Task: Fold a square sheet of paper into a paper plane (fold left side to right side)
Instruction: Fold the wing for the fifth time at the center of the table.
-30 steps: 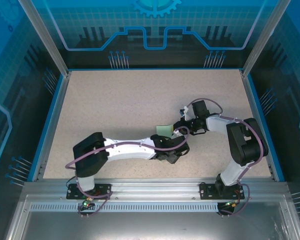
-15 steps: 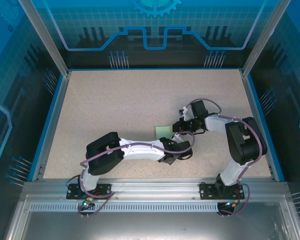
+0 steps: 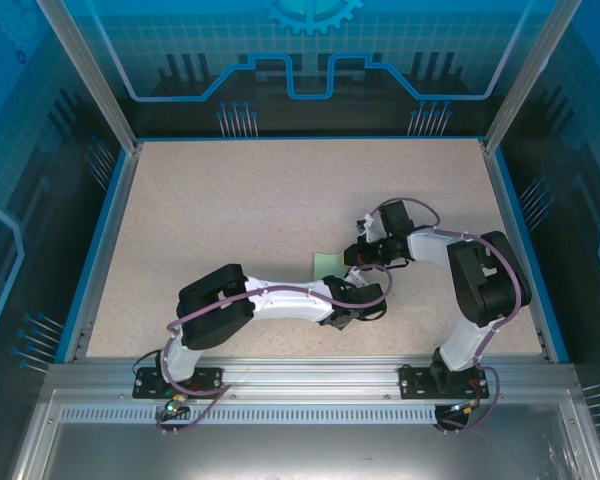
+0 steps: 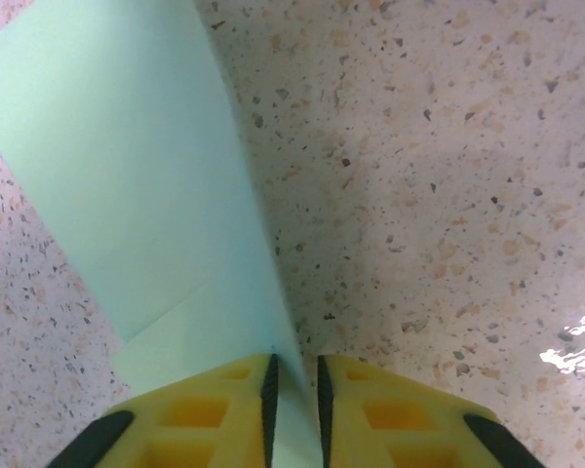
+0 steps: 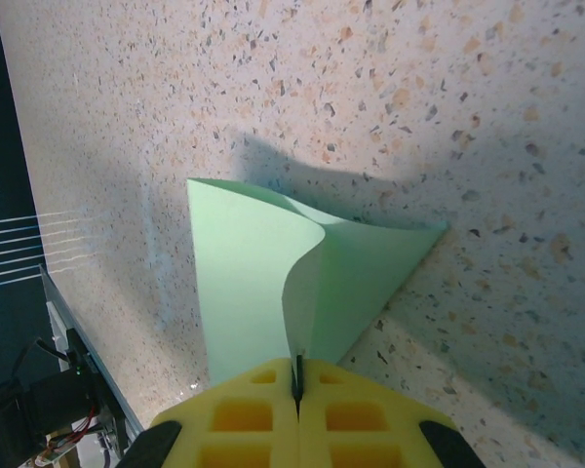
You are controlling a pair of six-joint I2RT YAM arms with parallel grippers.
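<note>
Top view: square sheet of paper [image 3: 327, 262] lies on table [image 3: 230, 200], approx 4 o'clock from table centre. R gripper [image 3: 358, 258] sits at its 3 o'clock edge, L gripper [image 3: 358, 300] at its 5 o'clock.

R wrist cam: R gripper [image 5: 296, 375] clenched on the sheet's [image 5: 263, 283] edge, with one flap curling up twd 12 o'clock.

L wrist cam: L gripper [image 4: 294, 375] straddles the sheet's [image 4: 146, 195] edge. Jaws are narrowly apart w/ paper between; can't tell if it's pinched.
</note>
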